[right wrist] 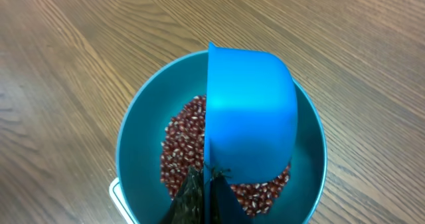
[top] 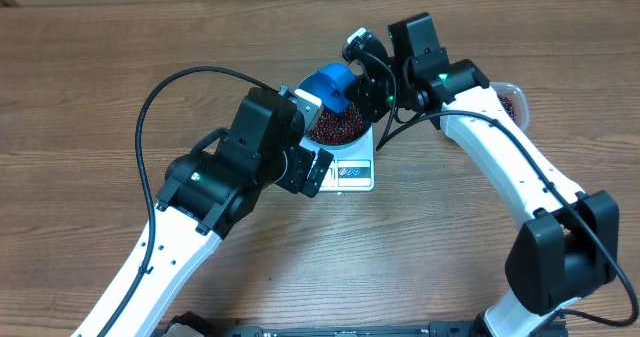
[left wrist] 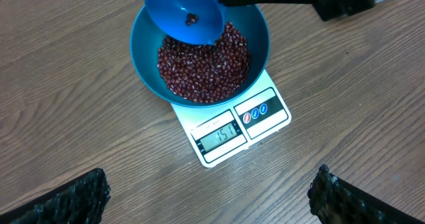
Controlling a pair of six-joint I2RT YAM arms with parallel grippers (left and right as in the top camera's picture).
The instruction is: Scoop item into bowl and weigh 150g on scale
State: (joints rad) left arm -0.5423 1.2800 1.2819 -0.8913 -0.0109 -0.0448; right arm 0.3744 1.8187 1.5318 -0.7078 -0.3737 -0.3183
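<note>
The blue bowl (left wrist: 143, 64) stands on the white scale (left wrist: 219, 154), whose display reads about 151. Red-brown beans (left wrist: 202, 68) fill the bowl's bottom. My right gripper (right wrist: 211, 191) is shut on the handle of a small blue scoop (right wrist: 252, 117), which is tipped on its side over the bowl (right wrist: 143, 151); a couple of beans remain in the scoop (left wrist: 182, 11). My left gripper (left wrist: 209, 197) hangs open above bare table in front of the scale, its fingertips (left wrist: 80, 197) far apart and holding nothing. From overhead, the left gripper (top: 316, 172) sits just left of the scale (top: 355, 172).
A clear tub (top: 512, 99) holding more beans sits at the far right, partly hidden behind the right arm. Both arms crowd the space round the scale. Bare wooden table lies to the left, behind and in front.
</note>
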